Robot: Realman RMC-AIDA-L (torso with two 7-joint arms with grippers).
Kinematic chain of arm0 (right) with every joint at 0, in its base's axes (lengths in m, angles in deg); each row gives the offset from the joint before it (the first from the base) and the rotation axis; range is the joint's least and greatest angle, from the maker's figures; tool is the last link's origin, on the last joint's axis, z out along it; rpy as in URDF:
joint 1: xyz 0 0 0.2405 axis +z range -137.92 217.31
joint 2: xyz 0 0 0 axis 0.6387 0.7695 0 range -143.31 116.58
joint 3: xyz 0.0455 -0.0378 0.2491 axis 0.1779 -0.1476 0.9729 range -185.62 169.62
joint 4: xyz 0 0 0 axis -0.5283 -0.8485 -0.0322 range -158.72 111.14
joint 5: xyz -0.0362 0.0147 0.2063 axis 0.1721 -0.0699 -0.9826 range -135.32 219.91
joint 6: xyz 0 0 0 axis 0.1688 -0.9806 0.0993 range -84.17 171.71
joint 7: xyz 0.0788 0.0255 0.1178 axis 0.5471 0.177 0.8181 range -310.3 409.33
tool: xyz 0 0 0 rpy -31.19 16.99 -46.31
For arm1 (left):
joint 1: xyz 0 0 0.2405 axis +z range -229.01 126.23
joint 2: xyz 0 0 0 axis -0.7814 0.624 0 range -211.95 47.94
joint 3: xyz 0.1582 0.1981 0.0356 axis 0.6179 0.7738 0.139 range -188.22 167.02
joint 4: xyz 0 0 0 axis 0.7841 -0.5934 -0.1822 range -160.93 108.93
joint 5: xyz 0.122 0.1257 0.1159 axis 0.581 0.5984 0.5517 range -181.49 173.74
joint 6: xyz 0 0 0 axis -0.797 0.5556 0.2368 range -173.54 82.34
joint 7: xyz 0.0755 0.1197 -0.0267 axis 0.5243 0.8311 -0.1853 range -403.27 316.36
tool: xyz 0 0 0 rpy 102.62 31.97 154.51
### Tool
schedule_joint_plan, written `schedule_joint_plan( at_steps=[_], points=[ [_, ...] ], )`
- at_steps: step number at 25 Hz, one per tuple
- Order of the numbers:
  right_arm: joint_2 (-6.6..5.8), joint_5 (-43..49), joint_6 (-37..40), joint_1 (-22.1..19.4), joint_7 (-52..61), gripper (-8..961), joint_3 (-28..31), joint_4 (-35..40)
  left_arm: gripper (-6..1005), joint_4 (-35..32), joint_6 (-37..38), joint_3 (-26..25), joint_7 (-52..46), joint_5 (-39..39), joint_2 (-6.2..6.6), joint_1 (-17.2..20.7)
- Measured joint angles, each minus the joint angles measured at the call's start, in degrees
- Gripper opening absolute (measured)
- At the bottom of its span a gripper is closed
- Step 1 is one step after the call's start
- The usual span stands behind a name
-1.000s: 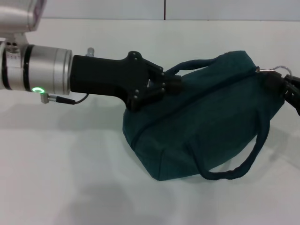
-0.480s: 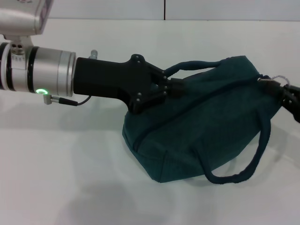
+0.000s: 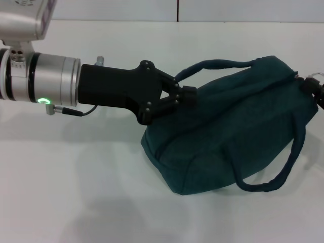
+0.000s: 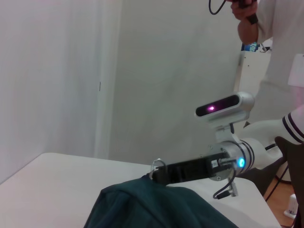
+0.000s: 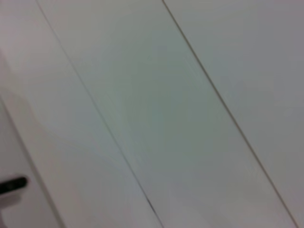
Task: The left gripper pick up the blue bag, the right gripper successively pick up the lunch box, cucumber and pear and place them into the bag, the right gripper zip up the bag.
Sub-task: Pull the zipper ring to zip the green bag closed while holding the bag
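The blue bag lies bulging on the white table, with one handle loop hanging down its front. My left gripper is shut on the bag's top edge where the other handle starts. At the bag's right end my right gripper is shut on the zipper pull with its metal ring. The left wrist view shows the bag with the right gripper at its far end. Lunch box, cucumber and pear are out of view.
Bare white table spreads left of and in front of the bag, with a pale wall behind. The left wrist view shows my right wrist camera and a person standing beyond the table. Only wall panels fill the right wrist view.
The bag has slid to the right and its right end has sunk slightly. My right gripper has drawn right toward the frame edge with the zipper pull. The left gripper has barely moved.
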Motion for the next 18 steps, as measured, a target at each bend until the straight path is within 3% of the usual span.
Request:
schedule_joint_plan(
  at_steps=[11,18],
  points=[
    [0.36,1.6,-3.2,0.3,-0.2,86,-0.5,0.0,49,0.0,-0.3,-0.1,0.4,0.0,-0.21,0.0],
    [0.40,1.8,-2.8,0.6,-0.2,87,-0.6,0.0,78,0.6,-1.5,-3.7,1.0,-0.3,-2.06,0.9]
  ],
)
